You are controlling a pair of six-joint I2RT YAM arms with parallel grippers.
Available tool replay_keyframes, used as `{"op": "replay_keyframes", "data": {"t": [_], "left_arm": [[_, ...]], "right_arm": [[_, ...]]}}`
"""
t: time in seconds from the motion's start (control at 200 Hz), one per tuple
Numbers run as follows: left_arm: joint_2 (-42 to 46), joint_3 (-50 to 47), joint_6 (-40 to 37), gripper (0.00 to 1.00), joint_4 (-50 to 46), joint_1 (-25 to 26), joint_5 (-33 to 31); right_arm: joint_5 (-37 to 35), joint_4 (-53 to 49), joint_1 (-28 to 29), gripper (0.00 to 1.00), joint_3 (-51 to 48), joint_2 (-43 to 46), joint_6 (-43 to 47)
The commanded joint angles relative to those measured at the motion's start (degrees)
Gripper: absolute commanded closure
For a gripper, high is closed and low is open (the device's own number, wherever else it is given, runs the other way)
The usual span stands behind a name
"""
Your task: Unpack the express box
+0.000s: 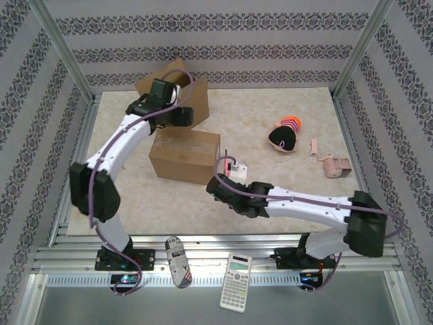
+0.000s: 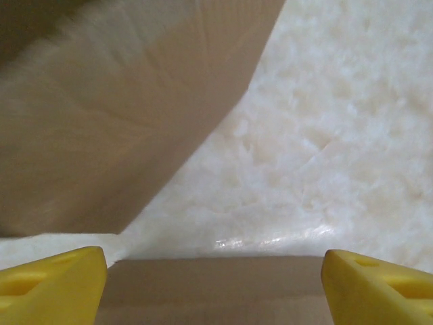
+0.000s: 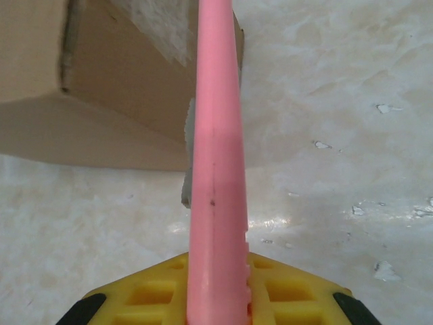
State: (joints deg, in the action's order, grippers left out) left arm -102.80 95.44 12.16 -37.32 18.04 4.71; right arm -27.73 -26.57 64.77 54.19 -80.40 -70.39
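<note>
- The right hand [image 1: 228,169] is low over the counter [image 1: 284,108], arm stretched left. It is clenched on a thin pink tool [image 3: 215,135] that points at the near corner of the box [image 1: 184,154].
- The box sits mid-counter. It looks light and stiff, with smooth sides. I think the edges are the best place to grab.
- The left hand [image 2: 213,288] hangs over the box's far edge, fingers [image 2: 51,281] wide apart, holding nothing.

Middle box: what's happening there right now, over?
Left gripper open, above box far edge. Right gripper shut on pink cutter at box's right corner. Box flaps closed. Second box close behind.
</note>
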Motion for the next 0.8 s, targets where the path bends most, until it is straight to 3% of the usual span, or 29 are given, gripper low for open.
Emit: {"op": "replay_keyframes", "data": {"t": [0.0, 0.385, 0.635, 0.799], "left_arm": [[-2.7, 2.9, -4.8, 0.17, -3.6, 1.0, 2.9], [-4.4, 0.7, -5.5, 0.15, -6.8, 1.4, -5.2], [1.4, -6.3, -2.4, 0.15, -11.2, 1.7, -8.7], [7.6, -12.4, 1.0, 0.15, -13.2, 2.7, -8.6]], "right_arm": [[-3.8, 3.6, 0.5, 1.00, 3.0, -3.9, -5.4], [-3.1, 8.7, -7.2, 1.00, 8.1, -12.9, -5.8], [-0.6, 11.9, -14.3, 1.00, 14.3, -17.7, 1.6], [5.9, 12.6, -19.6, 1.00, 20.2, -21.6, 6.8]]}}
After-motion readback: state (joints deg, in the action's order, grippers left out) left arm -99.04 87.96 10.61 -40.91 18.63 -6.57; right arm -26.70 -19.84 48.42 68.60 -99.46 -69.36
